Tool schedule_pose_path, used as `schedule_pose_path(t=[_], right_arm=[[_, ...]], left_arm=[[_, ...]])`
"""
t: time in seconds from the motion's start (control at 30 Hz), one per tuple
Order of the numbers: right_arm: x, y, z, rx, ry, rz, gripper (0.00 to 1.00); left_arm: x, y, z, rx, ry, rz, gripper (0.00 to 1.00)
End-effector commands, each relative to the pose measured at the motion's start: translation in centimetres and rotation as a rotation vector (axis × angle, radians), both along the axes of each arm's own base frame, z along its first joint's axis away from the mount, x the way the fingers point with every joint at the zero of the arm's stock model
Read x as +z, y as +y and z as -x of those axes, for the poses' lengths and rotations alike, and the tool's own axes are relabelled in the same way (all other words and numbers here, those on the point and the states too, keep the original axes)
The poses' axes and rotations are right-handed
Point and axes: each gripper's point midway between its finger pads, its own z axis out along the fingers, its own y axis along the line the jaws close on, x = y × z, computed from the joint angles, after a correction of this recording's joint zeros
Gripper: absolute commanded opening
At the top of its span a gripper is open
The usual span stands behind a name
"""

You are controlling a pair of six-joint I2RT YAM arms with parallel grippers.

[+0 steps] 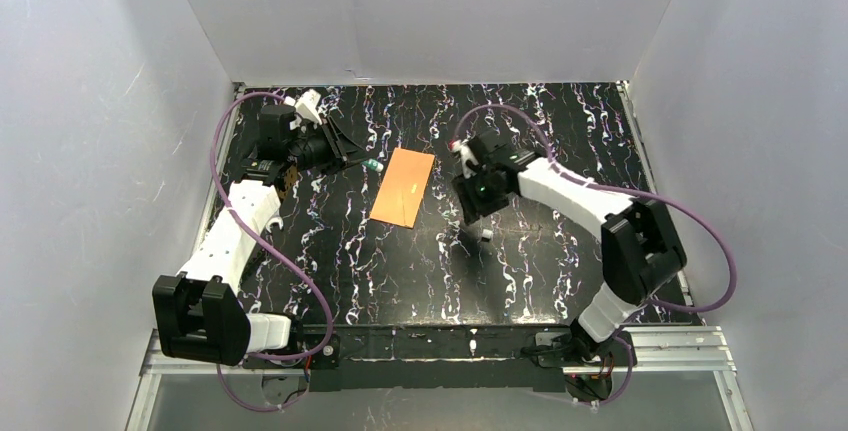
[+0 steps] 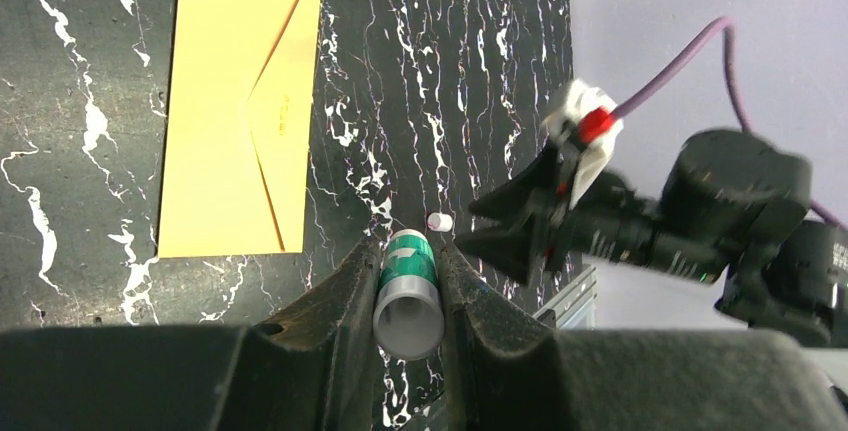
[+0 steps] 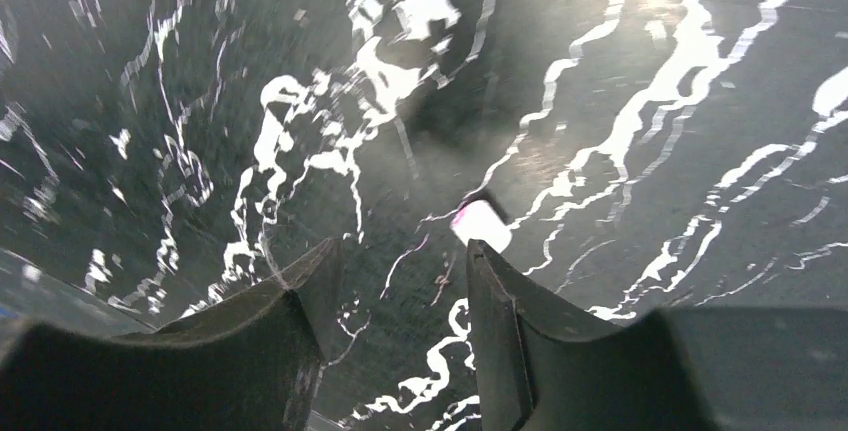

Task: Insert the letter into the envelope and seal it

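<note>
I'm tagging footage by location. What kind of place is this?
Likely a robot lab test cell: plain white walls box in a black marbled table, left arm and right arm bolted at its near edge.

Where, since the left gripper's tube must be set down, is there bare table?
Bare: the wide strip of table between envelope and near edge; also the far right corner. Crowded: between left gripper, envelope, right gripper and the small white cap.

Envelope (image 1: 402, 186): matt orange paper, smooth, creased folds. Worktop (image 1: 520, 281): black marble-look surface, white veins, slight sheen. Tube (image 2: 408, 296): smooth plastic, green label, grey end.
</note>
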Motion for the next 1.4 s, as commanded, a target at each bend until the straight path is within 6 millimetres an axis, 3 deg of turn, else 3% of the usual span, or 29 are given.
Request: schedule_pose_path(t=[0.0, 0.1, 0.2, 0.53, 1.0, 1.2, 1.37], right_arm=[[-1.4, -0.8, 1.8, 0.188, -0.038, 0.274, 0.56], [-1.6, -2.3, 0.4, 0.182, -0.077, 0.418, 0.53], [-0.9, -2.4, -0.6, 0.203, -0.11, 0.464, 0.54], [-3.8, -1.1, 3.0, 0.391, -0.04, 0.516, 0.55], [-5.9, -2.0, 1.3, 0.377, -0.031, 0.648, 0.54], [-5.9, -1.7, 1.6, 0.352, 0.034, 0.577, 0.32], [-5.5, -1.7, 0.7, 0.288, 0.017, 0.54, 0.17]], left_arm=[[0.5, 0.0, 0.7, -0.025, -0.005, 0.006, 0.0], [0.6, 0.0, 0.8, -0.029, -0.007, 0.0, 0.0], [0.7, 0.0, 0.8, -0.03, -0.009, -0.005, 0.0], [0.8, 0.1, 0.8, -0.03, -0.019, -0.009, 0.0], [0.5, 0.4, 0.6, -0.026, -0.014, 0.0, 0.0], [0.7, 0.6, 0.5, -0.025, -0.016, -0.002, 0.0], [0.6, 0.7, 0.5, -0.025, -0.013, 0.001, 0.0]])
